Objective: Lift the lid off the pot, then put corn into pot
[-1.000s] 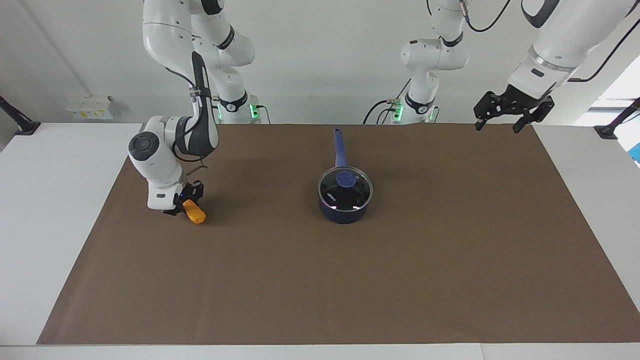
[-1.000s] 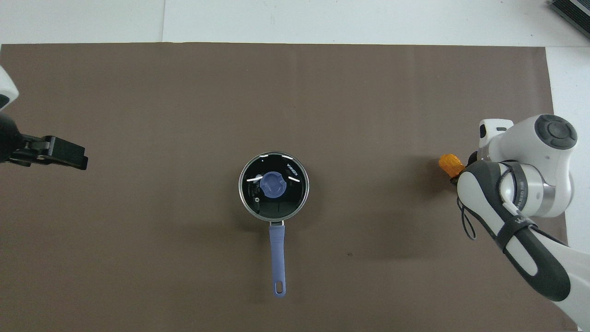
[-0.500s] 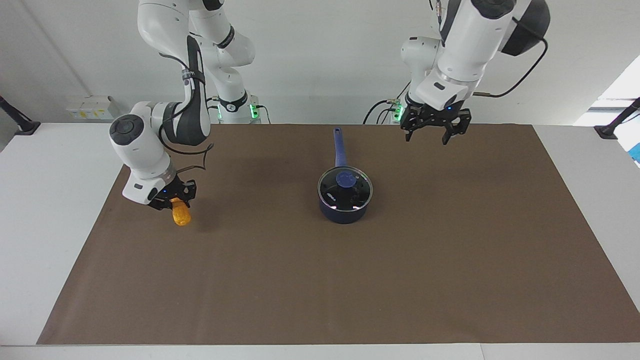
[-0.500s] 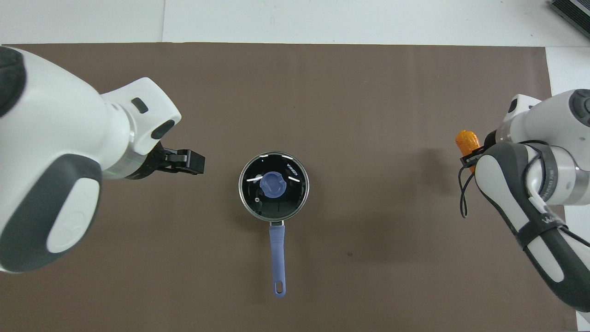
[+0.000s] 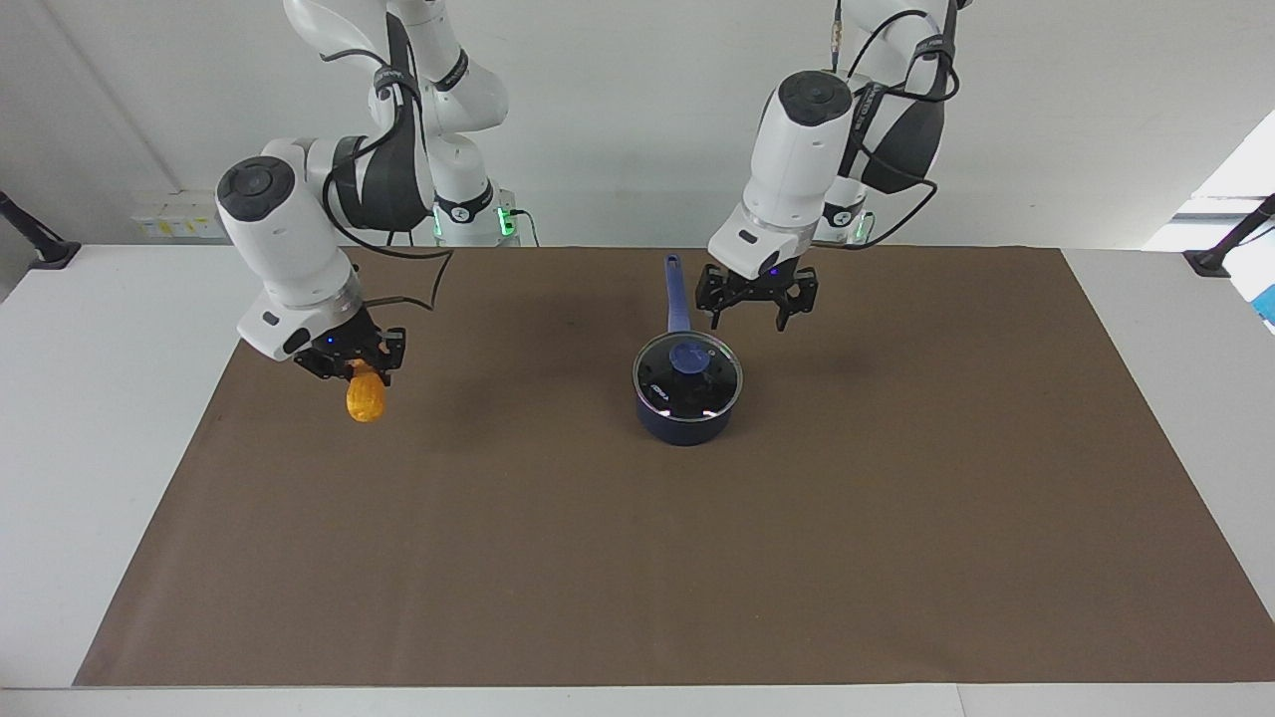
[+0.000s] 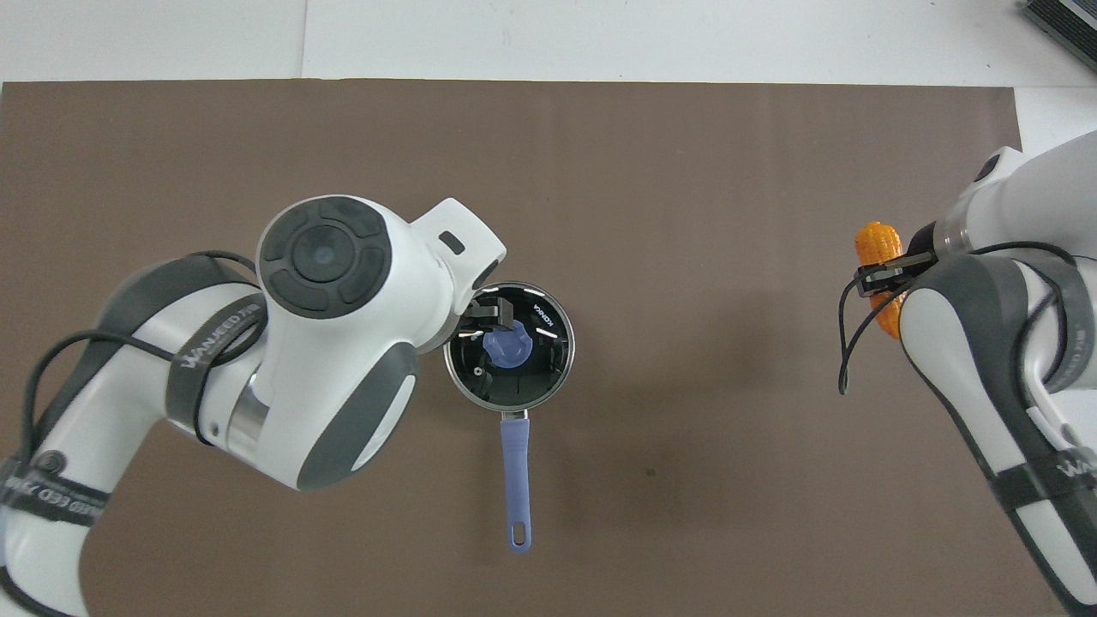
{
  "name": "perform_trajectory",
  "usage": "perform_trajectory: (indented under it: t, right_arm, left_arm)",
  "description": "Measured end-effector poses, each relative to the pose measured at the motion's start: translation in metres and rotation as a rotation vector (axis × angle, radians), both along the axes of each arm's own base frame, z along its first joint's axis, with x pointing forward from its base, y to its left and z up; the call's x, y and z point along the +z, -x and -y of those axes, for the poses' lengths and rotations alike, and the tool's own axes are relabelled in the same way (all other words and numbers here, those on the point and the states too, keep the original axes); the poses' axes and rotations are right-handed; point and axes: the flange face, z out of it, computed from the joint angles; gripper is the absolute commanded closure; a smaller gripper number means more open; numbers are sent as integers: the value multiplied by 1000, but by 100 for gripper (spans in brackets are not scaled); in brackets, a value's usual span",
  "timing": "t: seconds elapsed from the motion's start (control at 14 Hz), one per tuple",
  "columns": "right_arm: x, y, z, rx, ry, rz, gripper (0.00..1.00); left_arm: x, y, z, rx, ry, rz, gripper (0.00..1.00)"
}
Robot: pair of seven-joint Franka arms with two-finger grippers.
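The navy pot [image 5: 685,420] stands mid-mat, its long blue handle [image 5: 677,291] pointing toward the robots. The glass lid [image 5: 709,384] with its blue knob [image 5: 687,357] lies on the pot. In the overhead view the lid [image 6: 533,368] and handle [image 6: 515,480] show too. My left gripper [image 5: 749,315] is open and empty, raised well above the lid's edge, not touching it. In the overhead view its tips [image 6: 490,310] cover the lid's rim. My right gripper [image 5: 351,368] is shut on the orange corn [image 5: 365,399], held hanging above the mat at the right arm's end; the corn [image 6: 875,247] also shows from overhead.
A brown mat [image 5: 637,558] covers the white table [image 5: 90,398]. The left arm's big white wrist [image 6: 343,343] hides the mat beside the pot in the overhead view. Small white boxes [image 5: 179,214] sit at the table's edge near the wall.
My left arm has swung in from its end of the table and lowered toward the pot's lid. My right gripper has lifted the corn off the mat.
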Motion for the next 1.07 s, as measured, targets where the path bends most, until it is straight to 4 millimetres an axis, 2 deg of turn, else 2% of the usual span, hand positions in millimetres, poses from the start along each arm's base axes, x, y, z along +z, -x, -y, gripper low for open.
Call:
perform_trajectory:
  t: [0.14, 0.29, 0.5, 0.64, 0.79, 0.93, 1.0, 1.07]
  right_arm:
    - [22, 9, 8, -19, -4, 4, 100]
    - [47, 19, 18, -37, -7, -3, 100]
    - [80, 28, 21, -44, -11, -5, 100]
    - [93, 32, 15, -59, -12, -11, 100]
    - [101, 34, 7, -86, -13, -10, 100]
    - [102, 34, 2, -96, -12, -8, 100]
    - [102, 34, 0, -95, -12, -8, 100]
    - [102, 34, 0, -94, -12, -9, 100]
  left_arm:
    - [-30, 5, 30, 18, -17, 9, 0]
    - [-55, 10, 51, 25, -22, 6, 0]
    - [-79, 16, 60, 29, -28, -2, 3]
    - [-84, 18, 59, 28, -31, -5, 23]
    - [-90, 21, 59, 24, -37, -9, 63]
    - [-93, 22, 58, 14, -48, 2, 95]
    - [-94, 22, 58, 9, -52, 9, 100]
    - [-93, 22, 58, 5, -57, 16, 100]
